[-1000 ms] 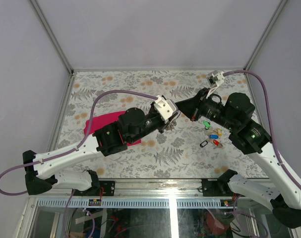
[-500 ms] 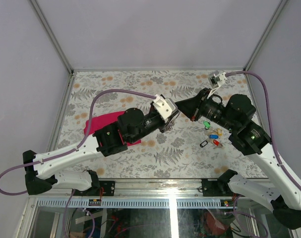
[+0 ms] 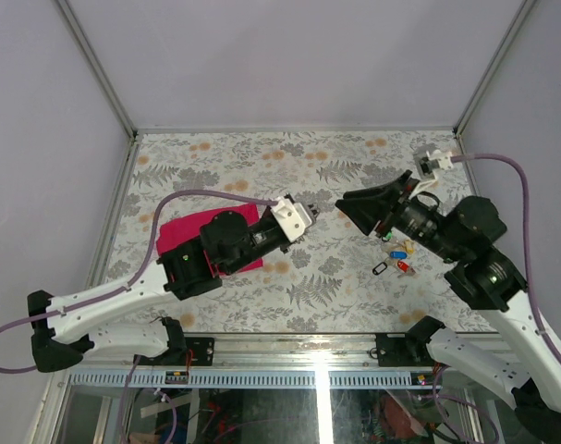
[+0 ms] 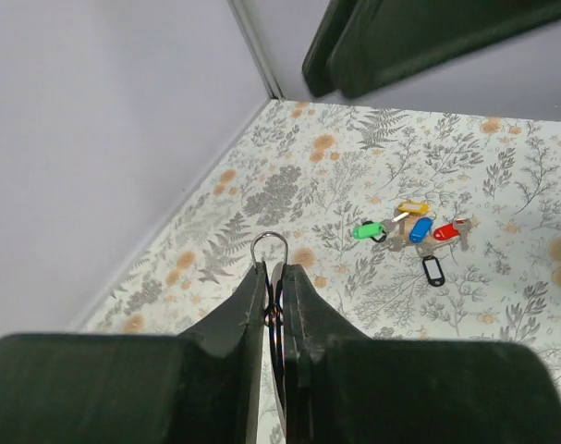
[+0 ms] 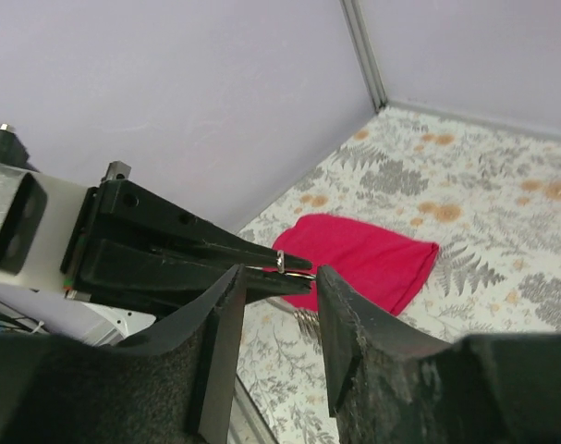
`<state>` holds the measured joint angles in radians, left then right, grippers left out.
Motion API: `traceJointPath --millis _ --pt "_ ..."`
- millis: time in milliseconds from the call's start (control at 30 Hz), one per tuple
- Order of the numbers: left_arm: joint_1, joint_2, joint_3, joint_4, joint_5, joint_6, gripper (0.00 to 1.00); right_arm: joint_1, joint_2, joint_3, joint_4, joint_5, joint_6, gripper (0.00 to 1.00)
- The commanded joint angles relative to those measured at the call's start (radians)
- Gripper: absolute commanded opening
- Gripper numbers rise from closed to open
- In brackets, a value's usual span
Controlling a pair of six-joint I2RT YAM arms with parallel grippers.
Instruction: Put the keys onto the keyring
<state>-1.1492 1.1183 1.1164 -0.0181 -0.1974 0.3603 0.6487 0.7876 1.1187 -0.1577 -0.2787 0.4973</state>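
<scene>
Lab robot cell: grey panel walls (image 3: pixel 289 55), aluminium frame (image 3: pixel 96 67), floral tabletop (image 3: pixel 243 166).

No writing, number or brand can be read anywhere in these views. The coloured tags on the keys (image 4: pixel 420 228) look blank.

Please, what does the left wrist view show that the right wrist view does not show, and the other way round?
Only the left wrist view shows the keys, which lie in a cluster on the table and have green, yellow, blue, red and black tags. Only the right wrist view shows the magenta cloth, lying beyond the open jaws of the right gripper. Both views show the keyring pinched in the shut jaws of the left gripper, above the flowered table top.
</scene>
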Motion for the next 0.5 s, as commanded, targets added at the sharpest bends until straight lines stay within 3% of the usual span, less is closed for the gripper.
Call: traceJointPath --millis 0,200,467 --pt "0.002 -0.073 -0.043 0.120 0.055 0.139 0.00 -0.001 -0.073 -0.009 0.069 0.028 -0.075 0.44" --pt "0.003 -0.128 -0.110 0.155 0.101 0.263 0.00 -0.001 -0.124 -0.044 0.053 0.036 -0.146 0.46" --pt "0.003 -0.136 -0.093 0.096 0.105 0.303 0.00 -0.001 -0.137 -0.057 -0.044 0.084 -0.199 0.46"
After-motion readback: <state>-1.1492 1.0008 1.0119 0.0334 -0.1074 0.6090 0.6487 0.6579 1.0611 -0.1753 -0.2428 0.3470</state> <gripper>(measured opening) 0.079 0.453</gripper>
